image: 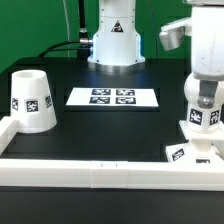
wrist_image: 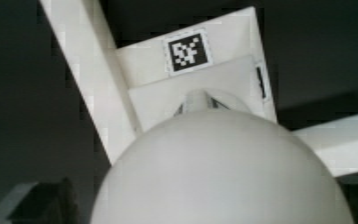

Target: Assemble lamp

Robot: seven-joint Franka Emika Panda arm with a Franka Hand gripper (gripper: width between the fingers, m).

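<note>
Looking through the exterior view, I see a black surface (image: 110, 125) with a white rail (image: 100, 172) running along its near edge. The rail also turns up along the exterior view's left side.

The lamp shade (image: 32, 100) stands on the exterior view's left, close to that corner of the rail. It is a white cone with the top cut off, and it has a black-and-white tag on its side. It stands upright.

The marker board (image: 112, 97) lies flat in the middle of the surface, with its four tags facing up. Nothing sits on it.

On the exterior view's right, the arm reaches down from above. The pincer (image: 203, 100) is right at the top of the bulb (image: 202, 122). The bulb is white and round, with a tag on it. It stands upright on the small square base (image: 190, 154), which rests just beside the rail. The base has a tag on it too.

The pincer is opened wide. I cannot tell if its fingers touch the bulb or just sit around it.

In the wrist view, the bulb (wrist_image: 202, 170) fills the near part of the picture as a big pale dome. Past it I see the base (wrist_image: 202, 75) with its tag, and the rail (wrist_image: 91, 70) lies right against it. The pincer's own fingers are not clear in this view.
</note>
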